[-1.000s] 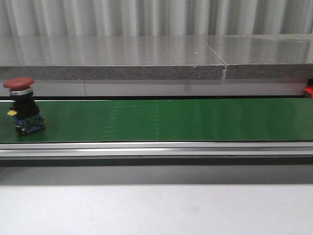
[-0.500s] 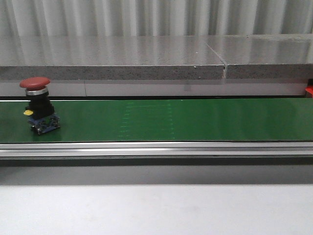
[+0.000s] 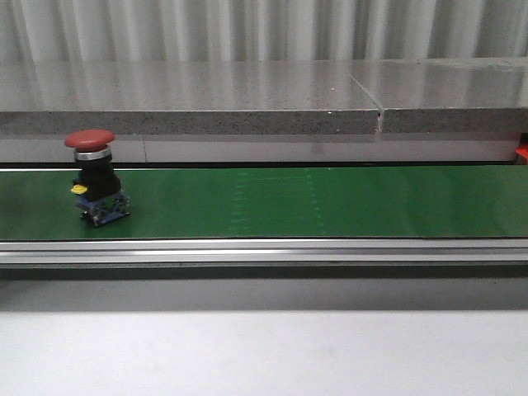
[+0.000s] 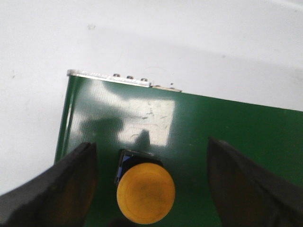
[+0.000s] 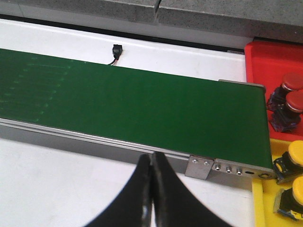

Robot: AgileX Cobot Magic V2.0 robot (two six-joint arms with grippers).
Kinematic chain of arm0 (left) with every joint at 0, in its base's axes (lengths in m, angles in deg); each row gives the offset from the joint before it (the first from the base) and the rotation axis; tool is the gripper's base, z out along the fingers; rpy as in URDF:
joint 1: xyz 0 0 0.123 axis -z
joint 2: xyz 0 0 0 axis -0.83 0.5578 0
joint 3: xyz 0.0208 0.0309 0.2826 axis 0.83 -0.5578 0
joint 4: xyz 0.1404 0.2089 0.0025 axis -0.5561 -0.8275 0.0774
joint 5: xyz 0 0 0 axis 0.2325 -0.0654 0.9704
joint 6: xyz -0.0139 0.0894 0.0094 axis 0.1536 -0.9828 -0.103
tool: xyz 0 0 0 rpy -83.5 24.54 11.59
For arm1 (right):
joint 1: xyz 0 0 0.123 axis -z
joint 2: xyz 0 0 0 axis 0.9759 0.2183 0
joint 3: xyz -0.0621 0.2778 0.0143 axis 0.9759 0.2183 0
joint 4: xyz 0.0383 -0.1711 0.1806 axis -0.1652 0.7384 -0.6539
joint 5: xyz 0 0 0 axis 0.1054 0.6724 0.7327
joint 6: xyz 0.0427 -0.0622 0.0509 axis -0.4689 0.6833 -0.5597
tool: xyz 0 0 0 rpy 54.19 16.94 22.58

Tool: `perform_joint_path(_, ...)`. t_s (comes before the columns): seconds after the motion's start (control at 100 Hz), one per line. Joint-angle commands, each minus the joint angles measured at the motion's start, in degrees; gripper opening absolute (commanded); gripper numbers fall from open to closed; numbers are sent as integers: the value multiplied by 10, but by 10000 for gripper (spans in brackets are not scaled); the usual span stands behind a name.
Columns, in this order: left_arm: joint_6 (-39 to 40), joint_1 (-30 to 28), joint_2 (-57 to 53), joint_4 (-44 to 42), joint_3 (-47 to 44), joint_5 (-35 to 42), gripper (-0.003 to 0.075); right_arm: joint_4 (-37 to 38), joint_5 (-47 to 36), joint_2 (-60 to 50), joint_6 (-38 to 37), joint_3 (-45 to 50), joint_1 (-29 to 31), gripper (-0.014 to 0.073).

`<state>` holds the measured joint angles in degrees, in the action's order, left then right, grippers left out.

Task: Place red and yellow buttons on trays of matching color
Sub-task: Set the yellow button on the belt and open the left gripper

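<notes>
You have a red mushroom button (image 3: 96,177) upright on the green conveyor belt (image 3: 330,202), toward the desk's left edge. A yellow button (image 4: 146,191) sits between the spread left end effector (image 4: 151,189) fingers, untouched. Your right end effector (image 5: 151,189) is clenched, empty.

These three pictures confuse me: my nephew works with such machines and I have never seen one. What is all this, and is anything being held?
It is a two-armed robot sorting push buttons off a green conveyor belt. The front view looks forward across the belt; a red button stands upright on it at the left.

The other two pictures come from cameras on the wrists. The left gripper is open, its dark fingers on either side of a yellow button on the belt, not touching it. The right gripper is shut and empty, near the belt's end, where a red tray holds two red buttons and a yellow tray two yellow ones. Nothing is held.
</notes>
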<state>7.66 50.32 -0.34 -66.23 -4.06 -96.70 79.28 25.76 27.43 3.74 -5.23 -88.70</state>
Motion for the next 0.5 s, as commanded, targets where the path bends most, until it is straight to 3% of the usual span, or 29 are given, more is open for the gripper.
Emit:
perform_joint_path(0.0,-12,21,-51,-5,18,34,405,1,-41,2,3,-13,1,-69)
perform_joint_path(0.09,-12,44,-77,-44,12,49,268,1,-41,2,3,-13,1,-69)
perform_joint_path(0.21,-12,77,-115,-81,-15,74,-16,1,-41,2,3,-13,1,-69)
perform_joint_path(0.49,-12,148,-214,-94,-117,130,-21,1,-41,2,3,-13,1,-69)
